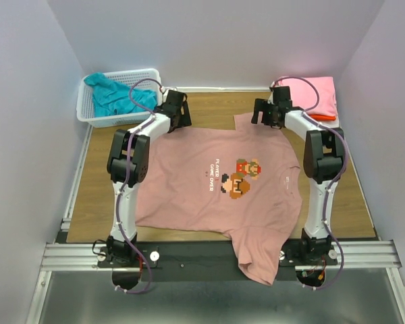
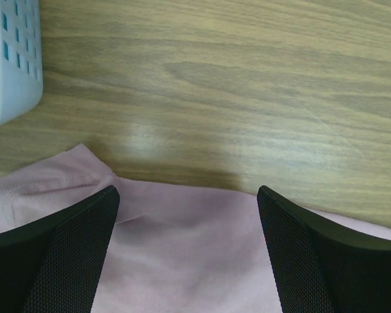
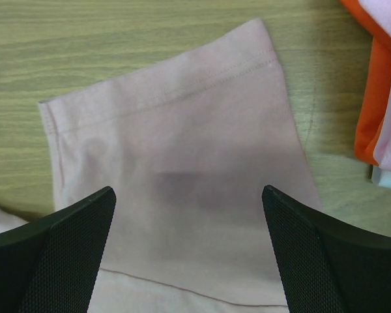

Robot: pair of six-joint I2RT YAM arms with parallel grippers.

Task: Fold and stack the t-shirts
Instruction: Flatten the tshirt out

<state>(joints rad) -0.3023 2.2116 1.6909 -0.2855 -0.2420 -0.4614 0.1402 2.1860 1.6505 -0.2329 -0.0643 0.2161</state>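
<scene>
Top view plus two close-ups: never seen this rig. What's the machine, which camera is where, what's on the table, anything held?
Two robot arms are bolted side by side at the near edge, each ending in a two-finger gripper. The wide picture comes from a fixed camera above and behind them. The close-ups come from wrist cameras, the black shapes being each gripper's own fingers. A dusty-pink t-shirt lies spread on the wooden table, print up. The left gripper is over its far left edge, the right gripper over a sleeve; both are open and hold nothing. Far left: a white basket holding a teal shirt. Far right: a folded pink shirt on an orange shirt.
</scene>
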